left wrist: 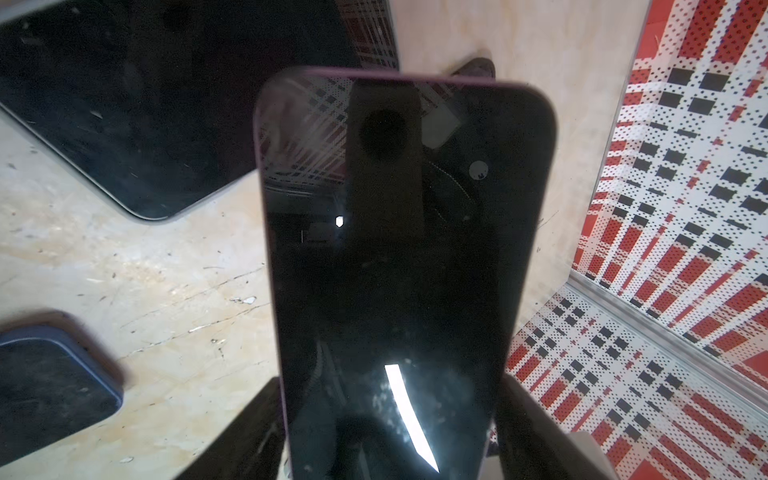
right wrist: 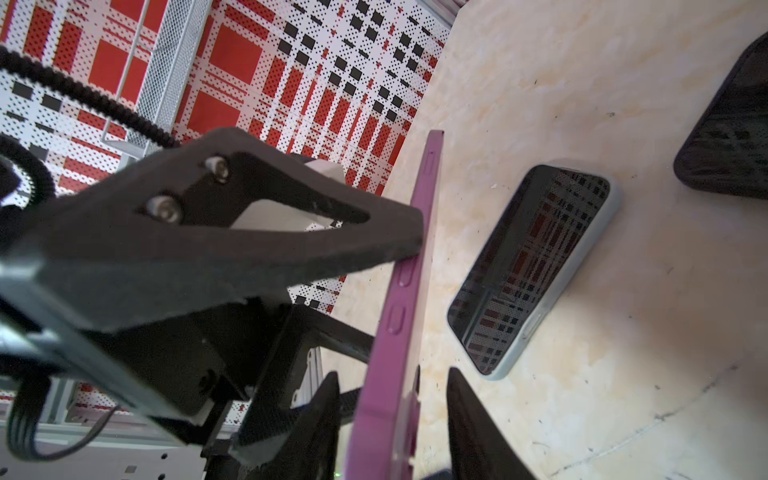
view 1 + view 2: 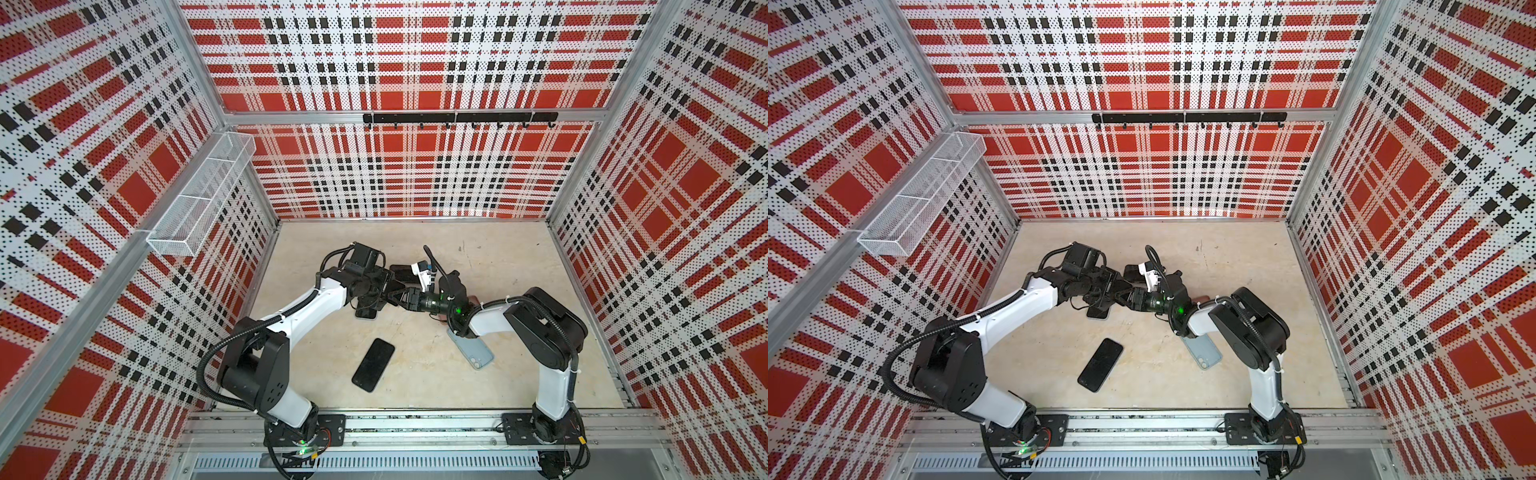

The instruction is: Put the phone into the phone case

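The left tool (image 1: 395,415) is clamped on the purple case (image 2: 411,291). It has one finger on each thin side and holds the case up off the tabletop (image 3: 498,270). The phone (image 1: 386,257) sits in that case, with its dark screen facing the left wrist camera.

In both top views the two tools meet near the middle of the tabletop. The left arm comes in from 8 o'clock and the right arm from 4 o'clock. So the case lies at about 9 o'clock from the right tool (image 2: 392,374), right at its tip.

The long side of the case points straight away from the right tool. That tool's two fingers stand on either side of one short end, one by the screen and one by the back. It is not clamped yet, and a gap shows beside one finger (image 2: 469,415).

A thin dark strip shows next to the purple edge at that end. I think the phone is not pushed all the way in there. A squeeze across the flat sides looks like the next job.

A black phone (image 3: 372,365) lies flat at 6 o'clock from the tools, well apart.
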Robot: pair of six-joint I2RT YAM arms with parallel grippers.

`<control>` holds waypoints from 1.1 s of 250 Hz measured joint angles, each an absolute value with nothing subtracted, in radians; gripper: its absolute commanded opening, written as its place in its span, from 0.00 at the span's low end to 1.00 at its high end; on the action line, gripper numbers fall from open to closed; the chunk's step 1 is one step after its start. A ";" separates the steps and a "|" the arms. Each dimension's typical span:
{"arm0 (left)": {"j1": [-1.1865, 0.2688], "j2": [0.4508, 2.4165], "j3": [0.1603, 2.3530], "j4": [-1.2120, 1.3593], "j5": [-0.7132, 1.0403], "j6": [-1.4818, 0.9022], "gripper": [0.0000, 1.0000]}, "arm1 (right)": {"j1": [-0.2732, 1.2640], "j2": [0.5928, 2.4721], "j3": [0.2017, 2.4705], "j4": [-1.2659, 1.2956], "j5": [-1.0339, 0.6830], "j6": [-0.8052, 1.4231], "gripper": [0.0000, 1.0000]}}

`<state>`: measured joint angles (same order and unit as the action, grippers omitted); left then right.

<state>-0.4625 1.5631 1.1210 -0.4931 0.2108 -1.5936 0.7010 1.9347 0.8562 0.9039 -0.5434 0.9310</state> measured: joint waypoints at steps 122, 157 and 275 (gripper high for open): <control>-0.475 1.576 1.122 -0.479 0.228 -1.598 0.55 | 0.699 1.940 0.857 0.900 -0.479 0.919 0.02; -0.475 1.577 1.122 -0.477 0.230 -1.592 0.69 | 0.699 1.924 0.855 0.875 -0.466 0.905 0.00; -0.465 1.489 1.217 -0.468 0.227 -1.329 1.00 | 0.641 1.609 0.733 0.604 -0.406 0.827 0.00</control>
<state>-0.4652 1.4887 1.2167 -0.4683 0.2268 -1.3293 0.6411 1.6093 0.7330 0.6044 -0.4061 0.8268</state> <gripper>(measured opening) 0.996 0.107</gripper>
